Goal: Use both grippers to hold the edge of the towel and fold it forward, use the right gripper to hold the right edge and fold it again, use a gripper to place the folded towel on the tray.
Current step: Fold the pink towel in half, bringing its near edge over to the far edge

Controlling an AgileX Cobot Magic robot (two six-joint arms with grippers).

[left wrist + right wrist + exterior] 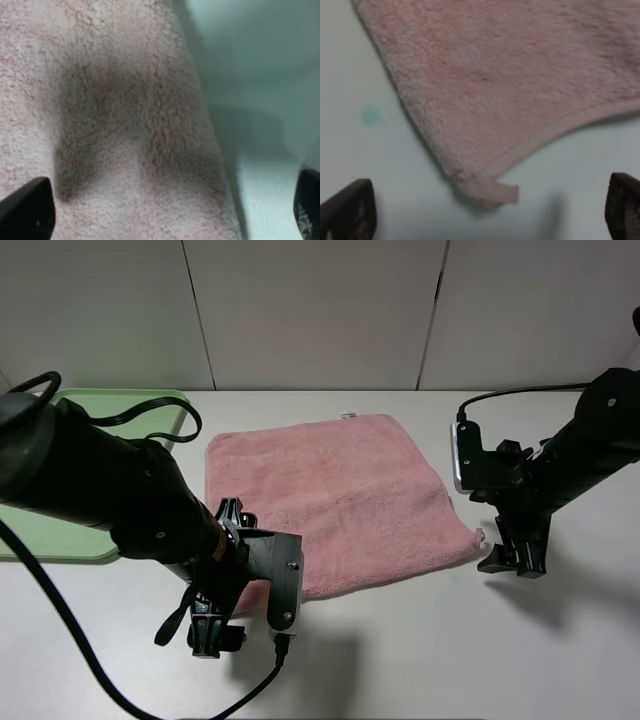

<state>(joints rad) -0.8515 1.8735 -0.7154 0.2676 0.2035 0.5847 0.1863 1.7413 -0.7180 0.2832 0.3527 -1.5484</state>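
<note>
Two grippers are low at the near corners of the pink towel (335, 500), which lies spread flat in the middle of the white worktop (400, 660). The left gripper (167, 215) has its jaws wide apart over the near left edge of the cloth; this close view is blurred, so I cannot tell if it touches. The right gripper (485, 212), its jaws also wide apart, is over the near right corner and holds nothing. The green tray (120, 400) sits at the left edge, toward the back left corner.
</note>
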